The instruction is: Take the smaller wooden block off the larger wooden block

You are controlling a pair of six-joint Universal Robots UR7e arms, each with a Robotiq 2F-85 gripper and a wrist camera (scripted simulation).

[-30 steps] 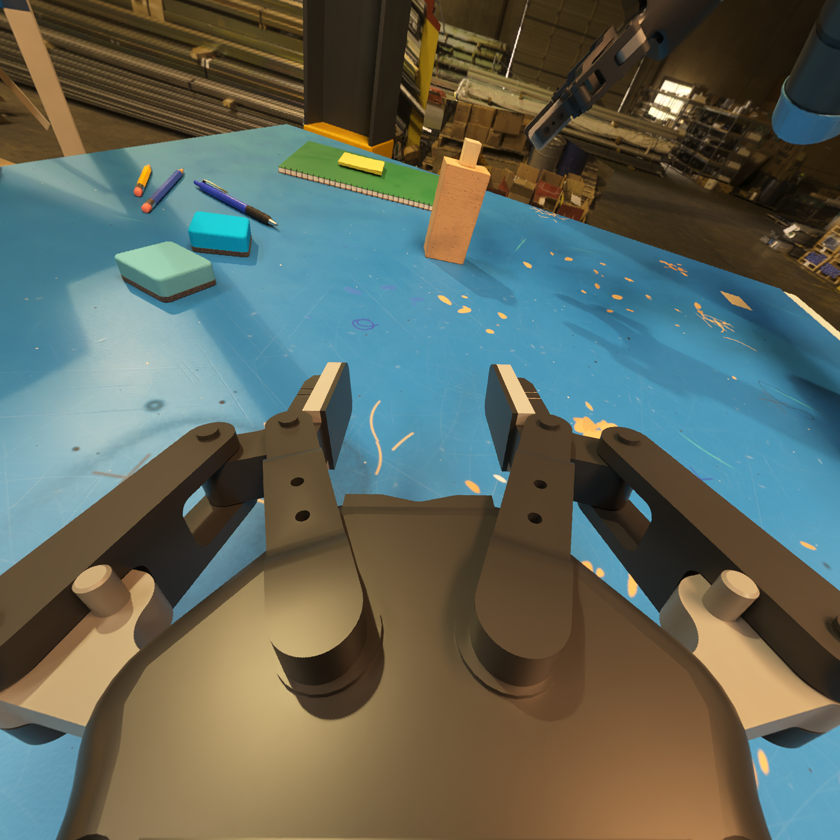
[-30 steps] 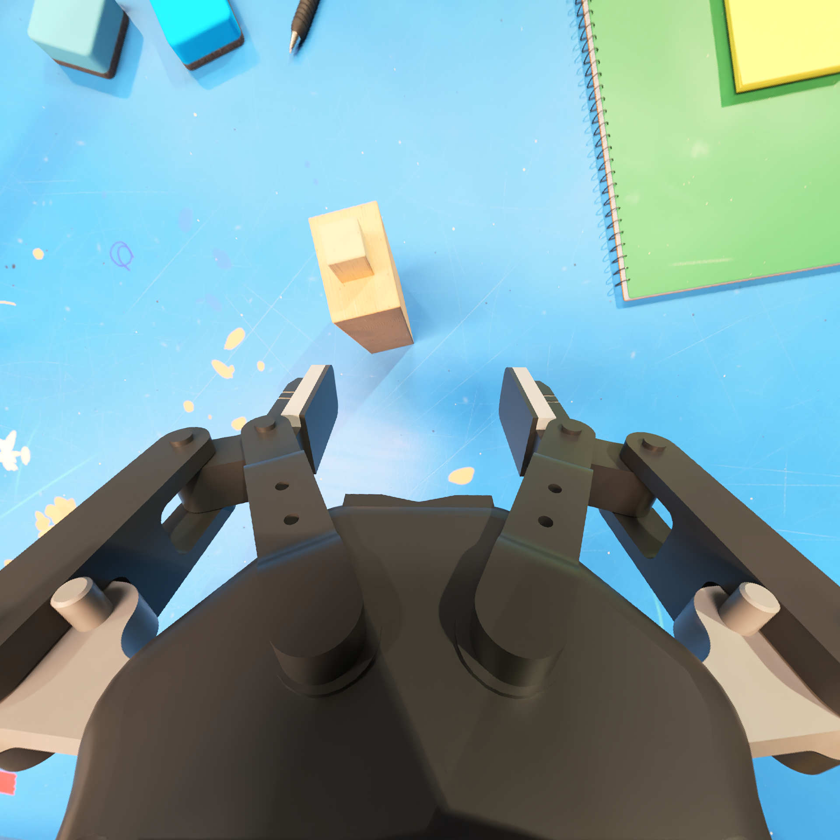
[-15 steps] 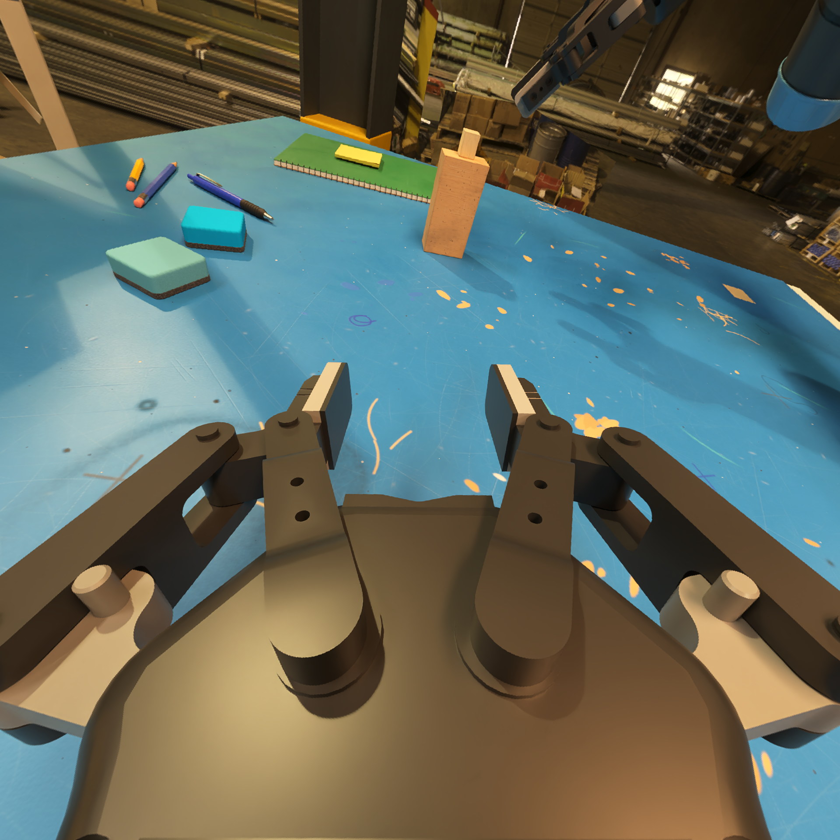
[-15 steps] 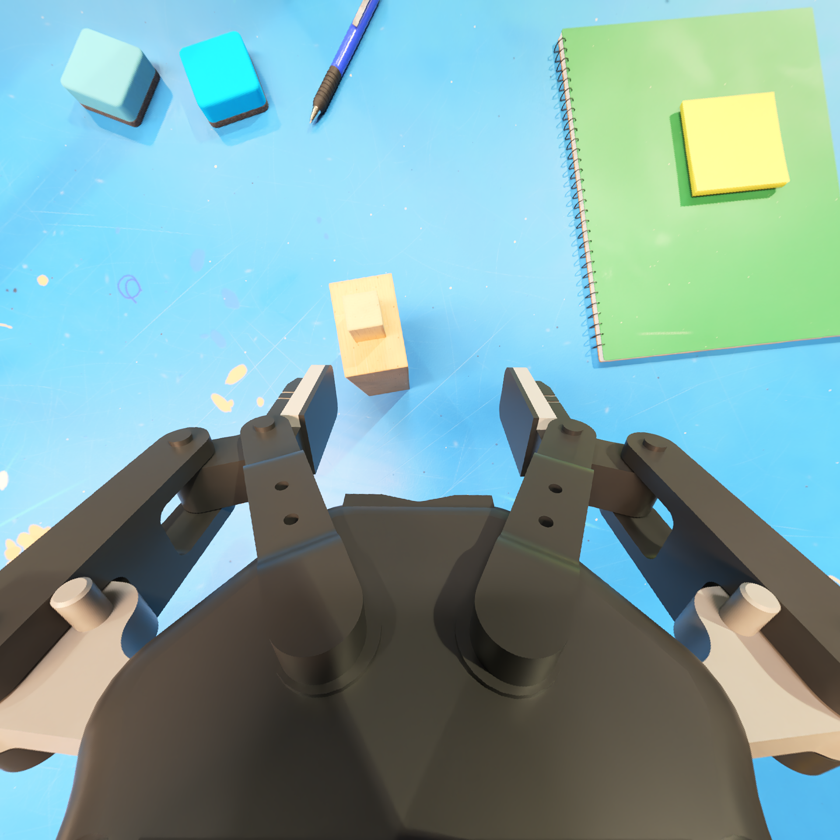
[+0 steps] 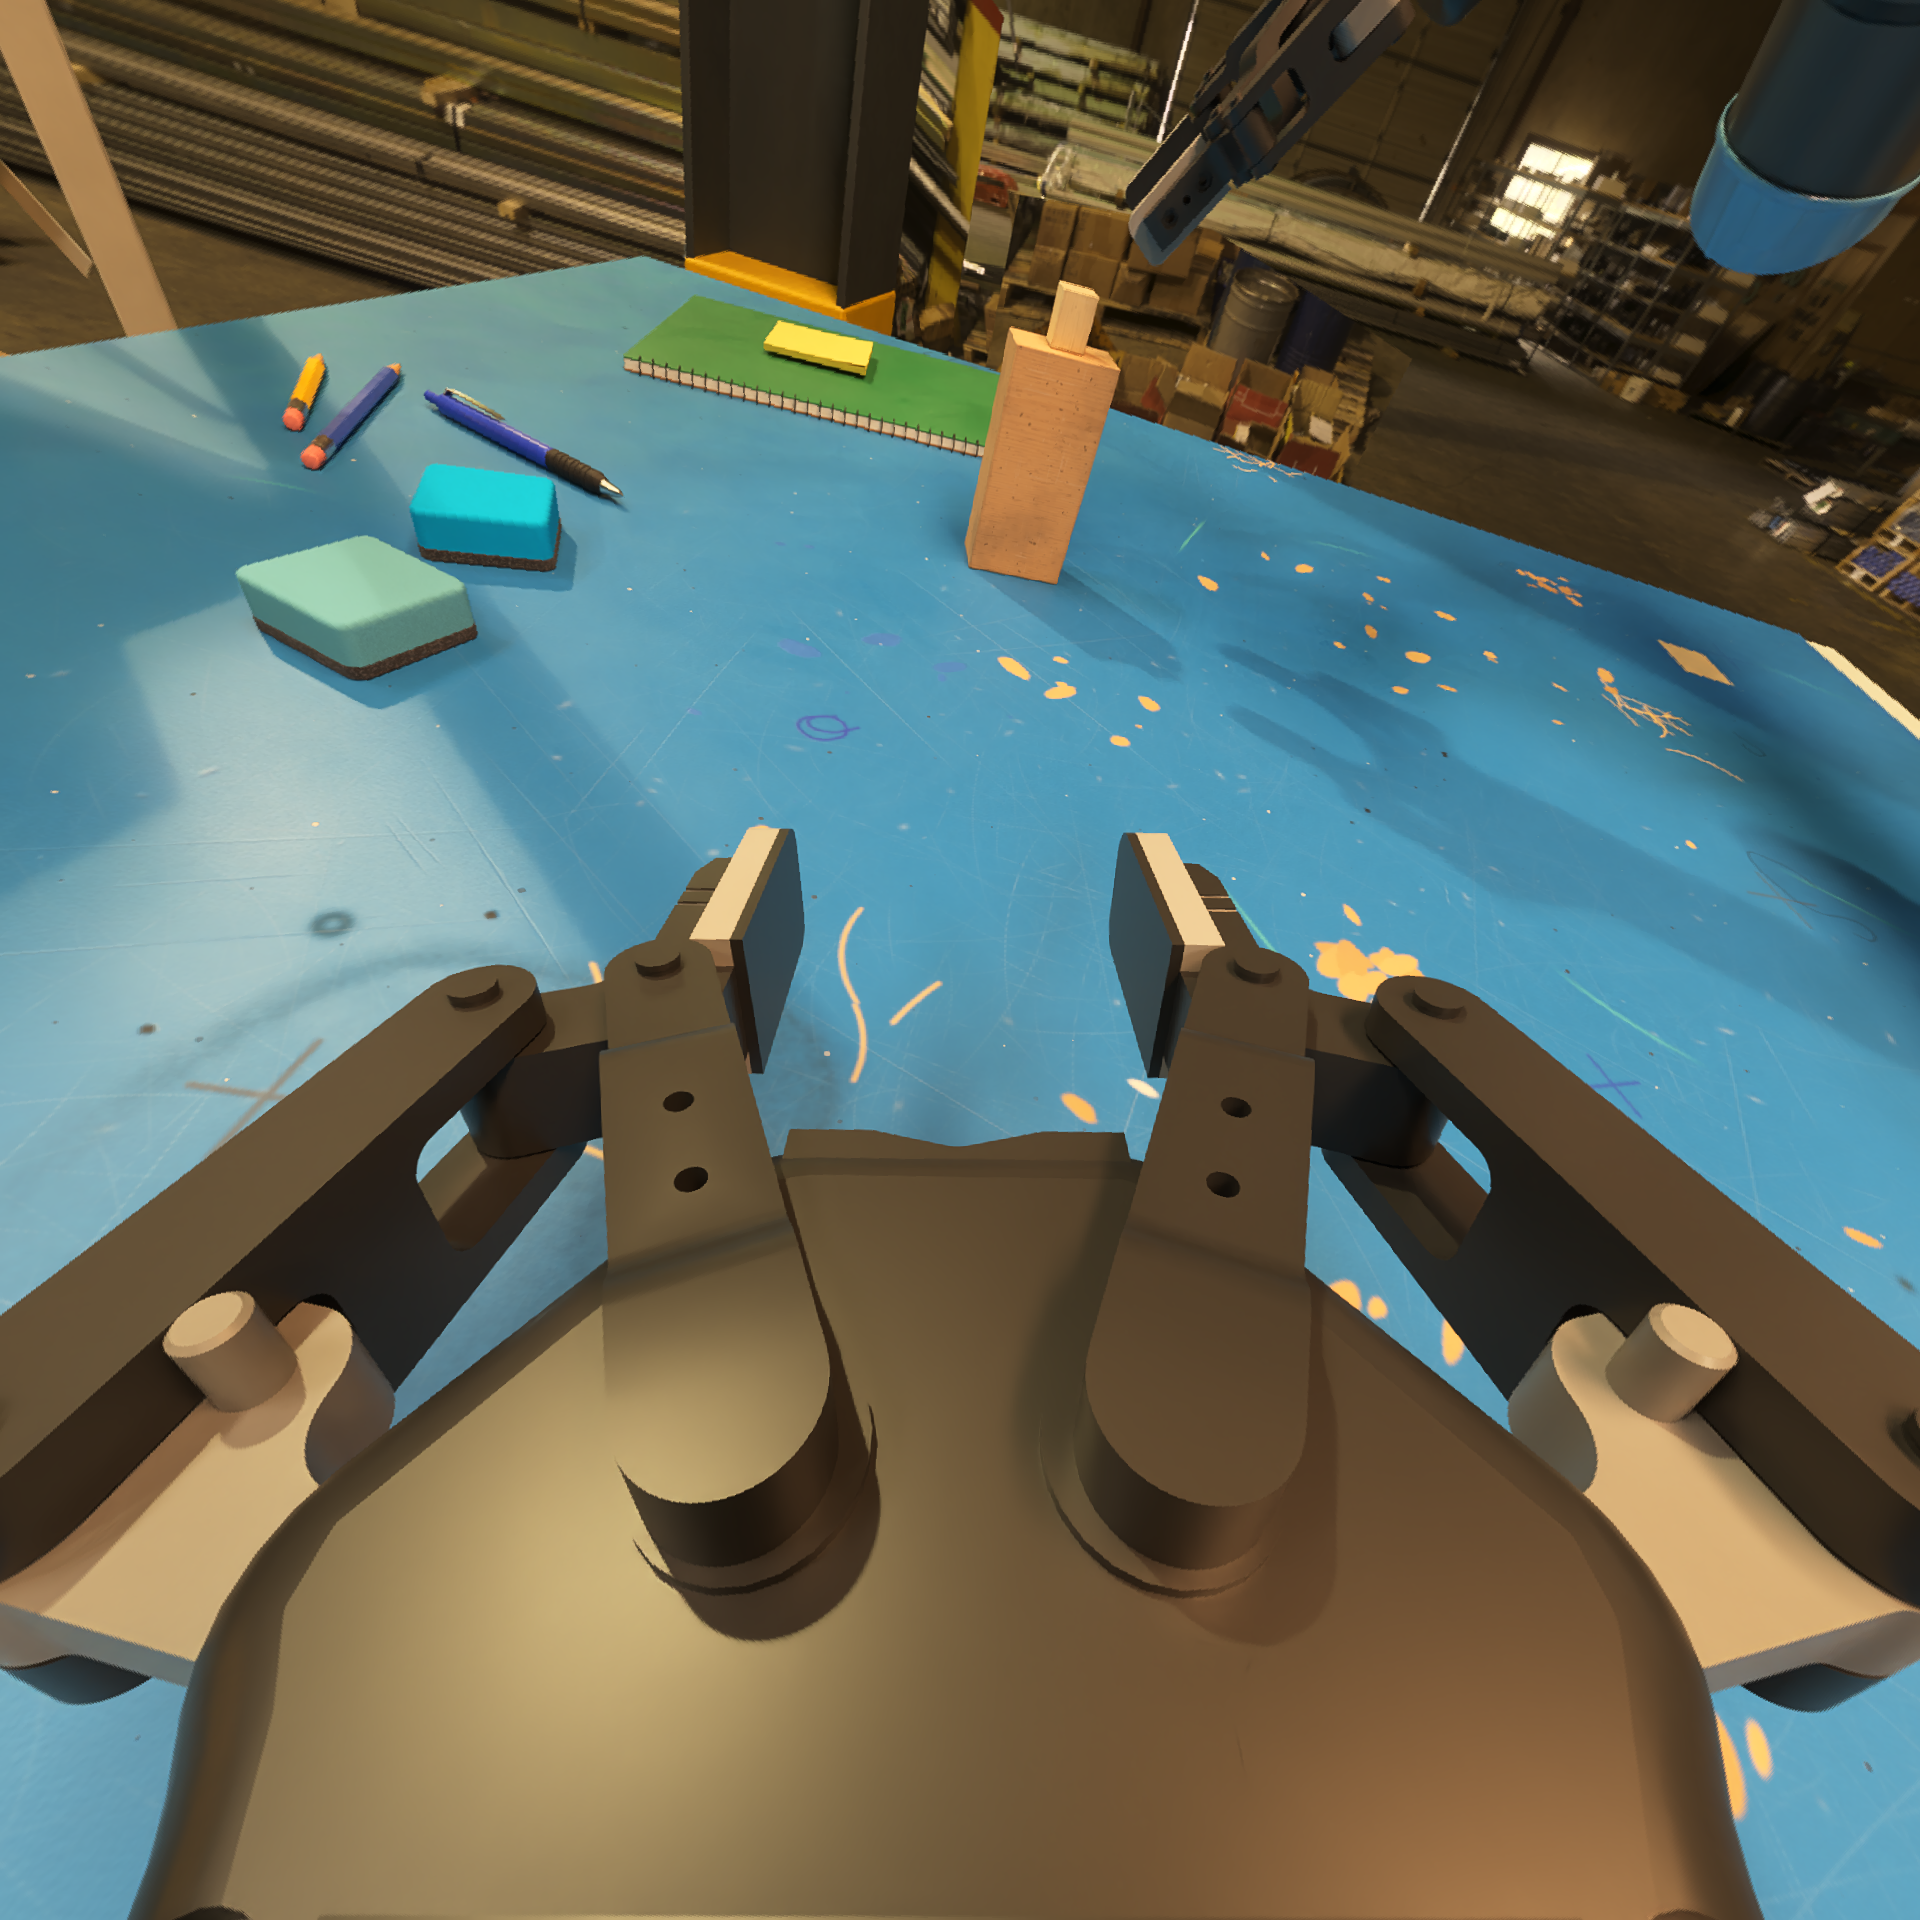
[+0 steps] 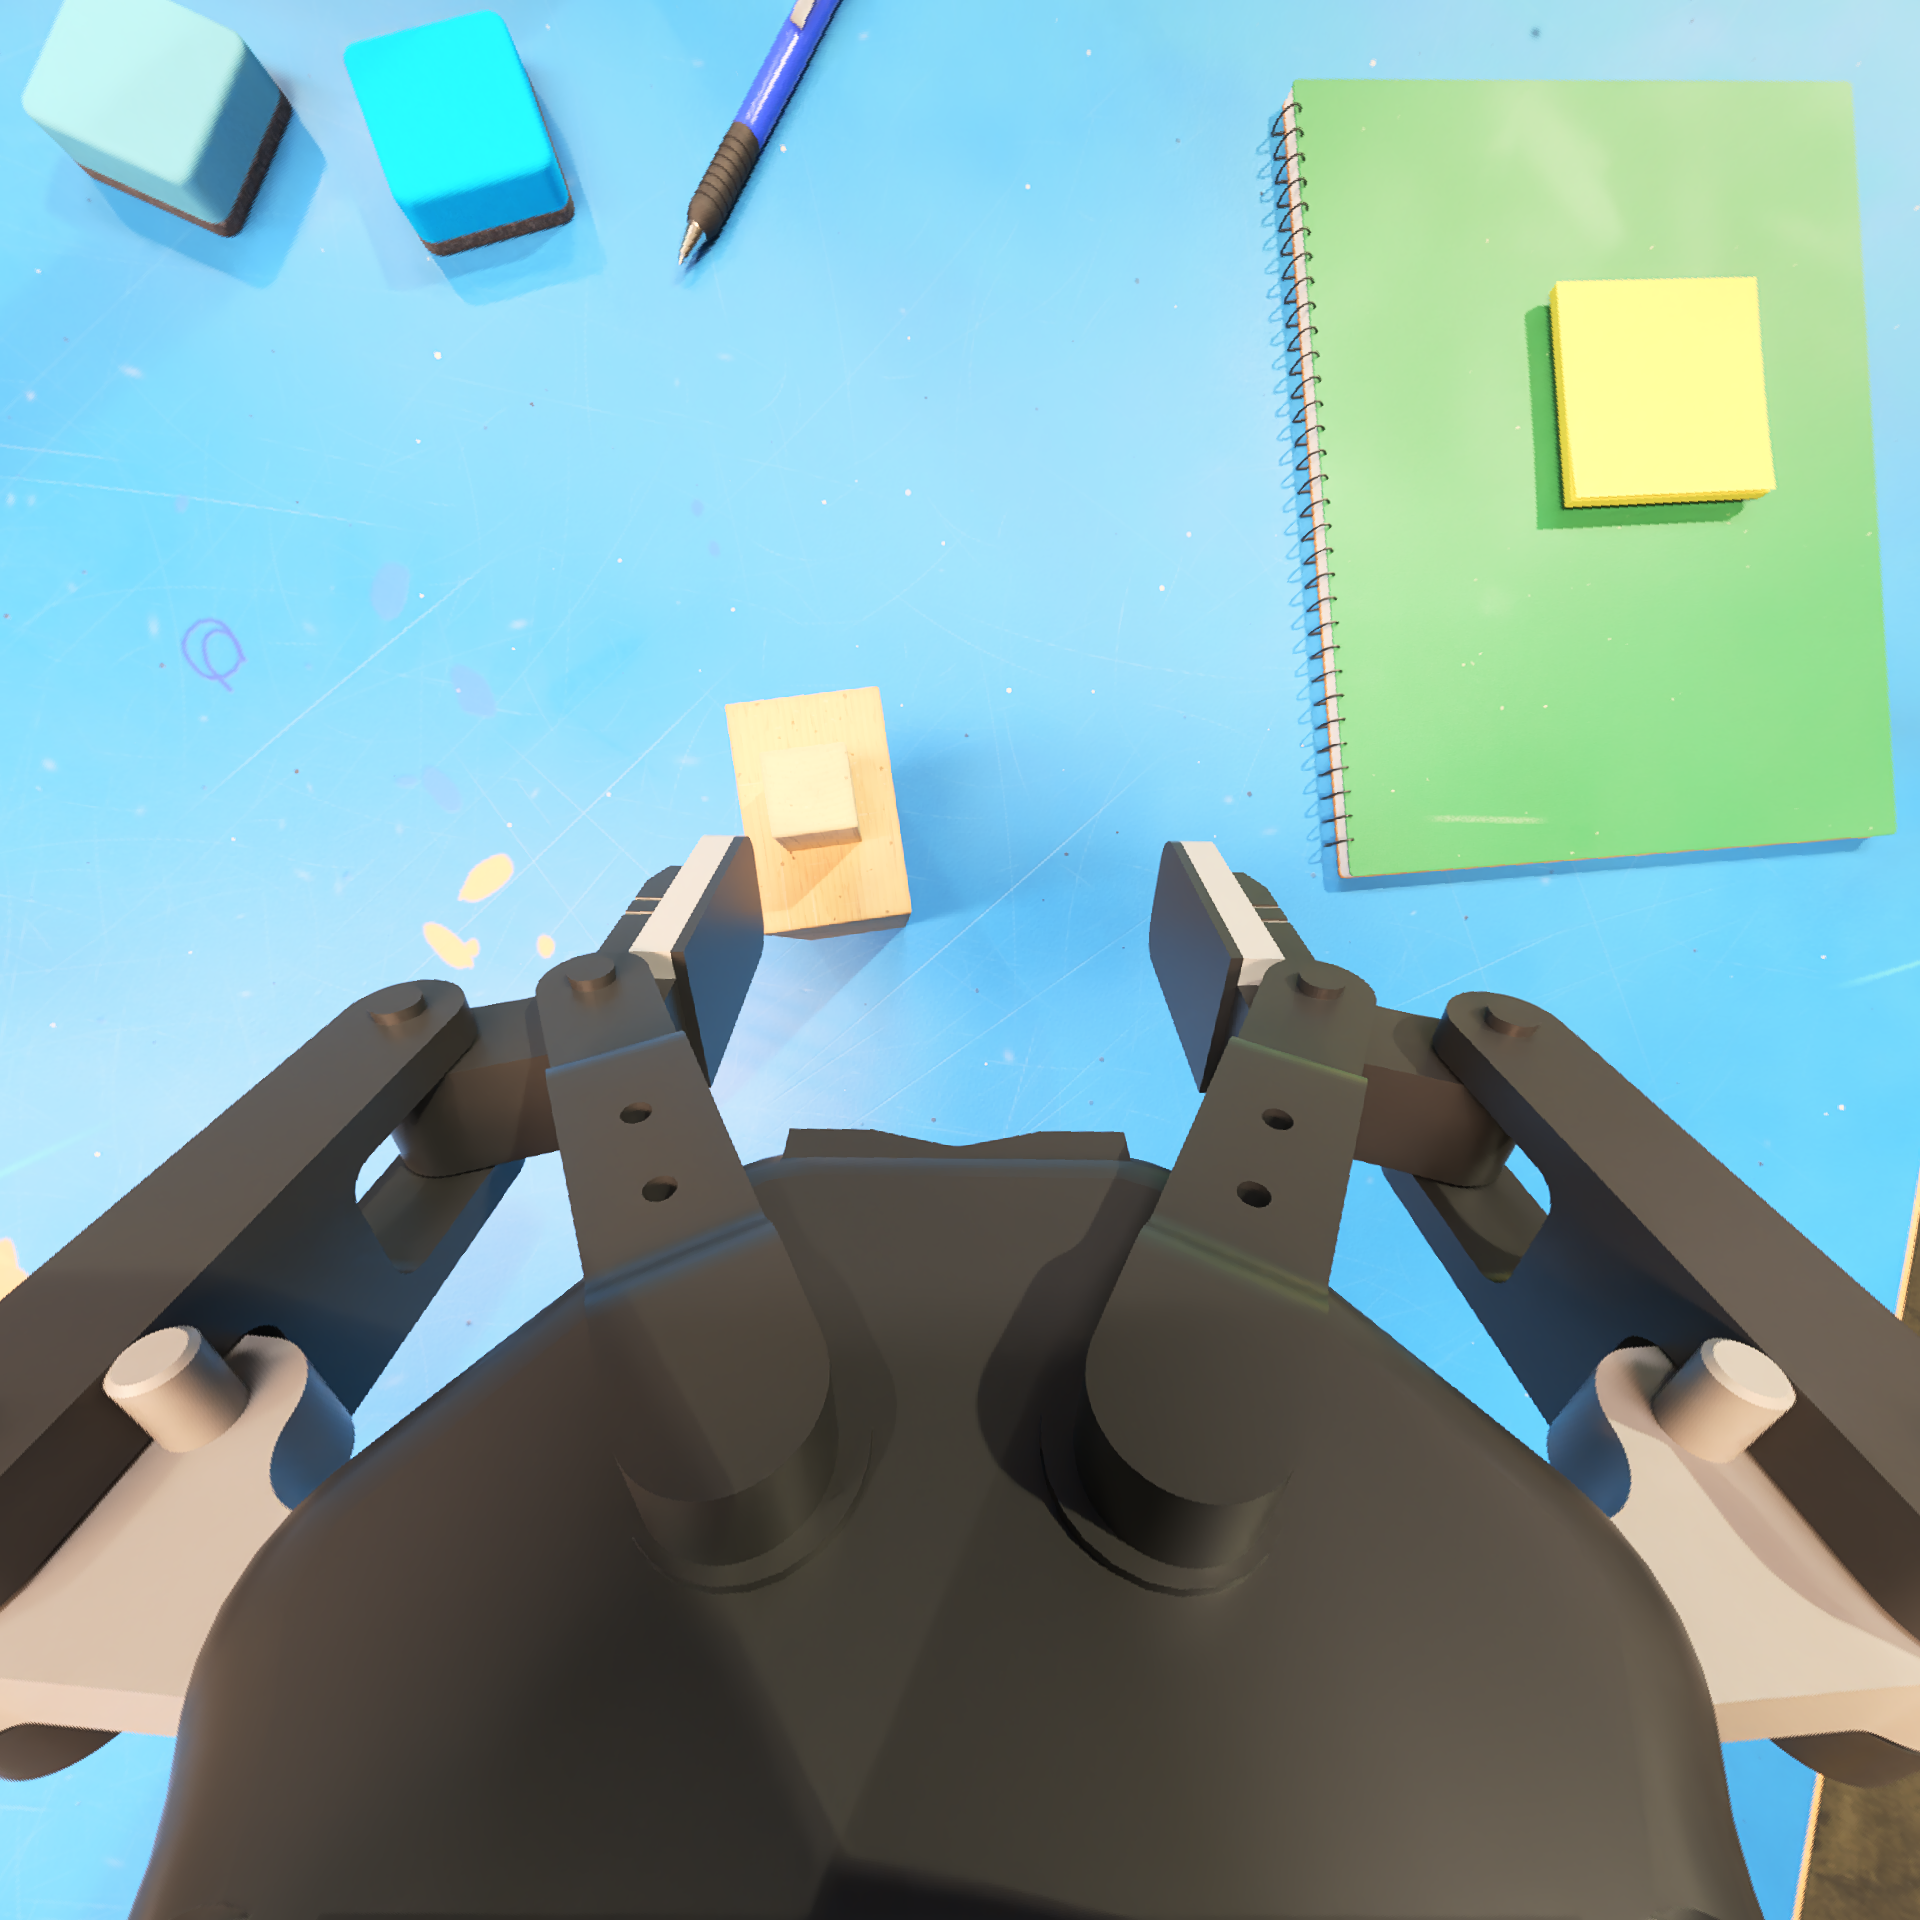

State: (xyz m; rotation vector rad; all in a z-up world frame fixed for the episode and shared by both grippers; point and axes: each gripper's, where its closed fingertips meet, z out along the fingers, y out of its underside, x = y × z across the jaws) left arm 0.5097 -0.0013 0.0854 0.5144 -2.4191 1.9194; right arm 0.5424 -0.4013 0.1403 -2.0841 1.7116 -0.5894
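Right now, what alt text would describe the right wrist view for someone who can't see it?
Looking down, an open tool hangs above a small block stacked on a tall block on a blue table. Beyond lie two erasers, a pen and a green notebook bearing a yellow pad.

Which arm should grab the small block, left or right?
Right, probably. The right gripper is open, above the smaller wooden block on the larger wooden block, though offset to one side. The left gripper, also open, sits low over the table, far from the stack.
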